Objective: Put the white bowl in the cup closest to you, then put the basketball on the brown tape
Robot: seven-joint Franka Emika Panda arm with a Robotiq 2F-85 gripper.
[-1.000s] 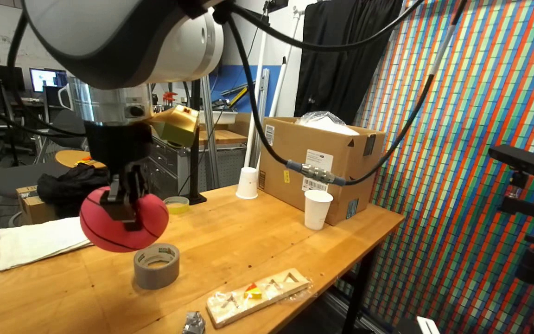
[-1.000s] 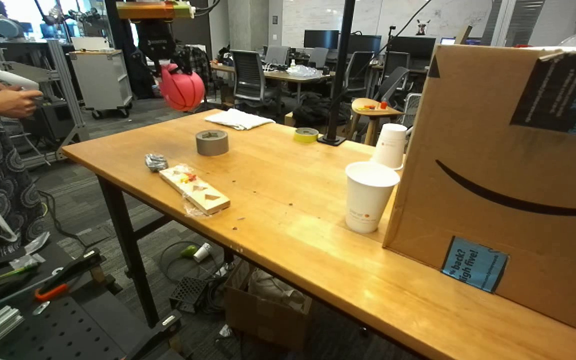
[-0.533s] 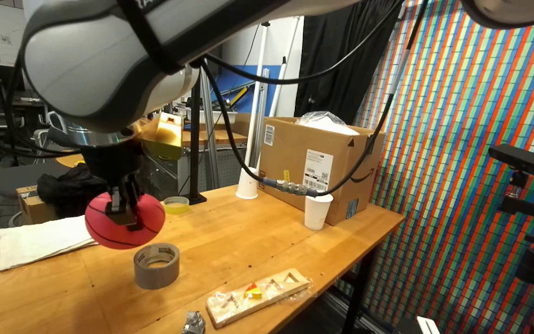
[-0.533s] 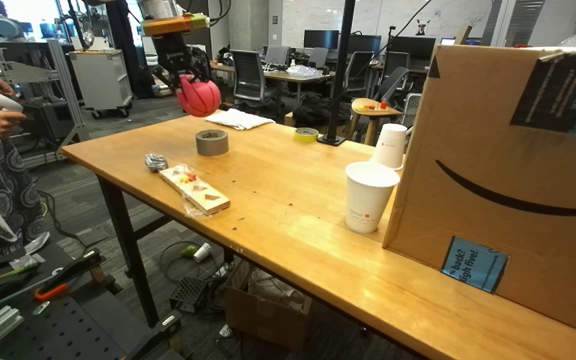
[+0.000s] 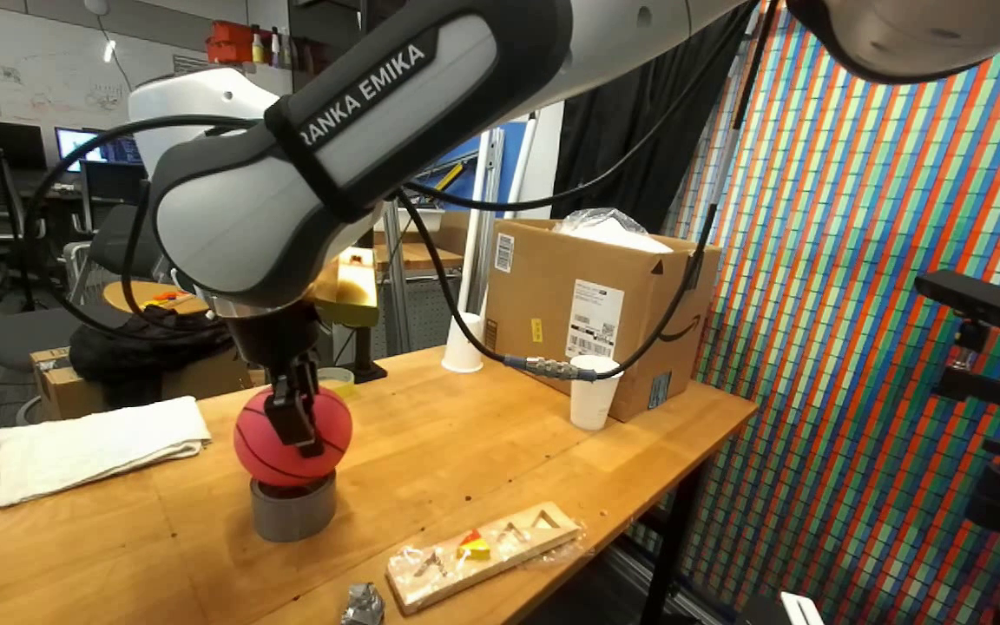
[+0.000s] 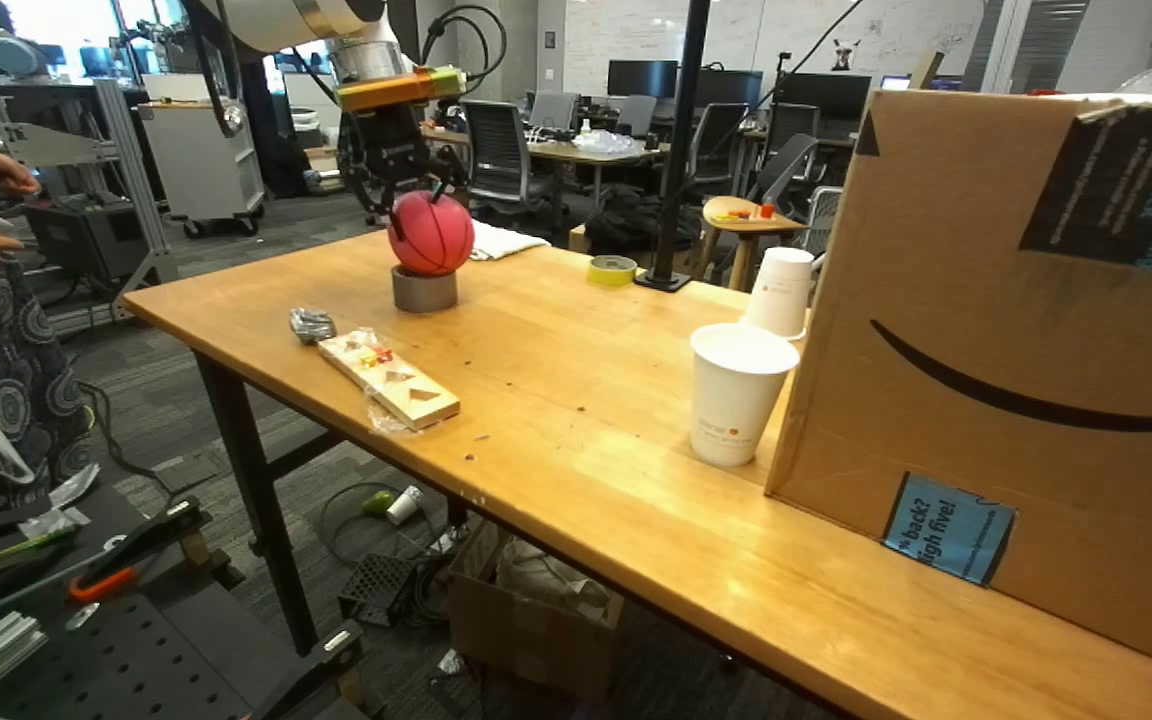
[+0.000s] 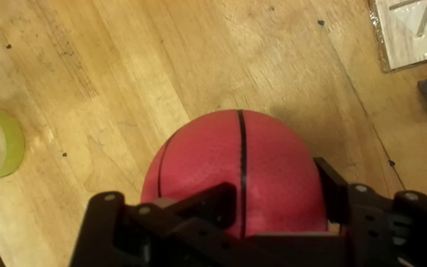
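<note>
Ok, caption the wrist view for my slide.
Red basketball beneath the gripper, yellow-green tape roll at far left, wooden tray cut off at top right.

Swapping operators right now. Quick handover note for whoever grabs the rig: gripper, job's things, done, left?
Gripper: fingers at the basketball; can't tell whether they squeeze it or only rest against it.
Ball: on top of the brown tape in both exterior views, looks seated.
White bowl: not visible in any view; can't see the bottom of the upright white cup.
Done: ball on tape, by the look of it. Bowl step: unconfirmed.
Left: open fully, then probably lift straight up so the ball doesn't roll; check the cup for the bowl.
</note>
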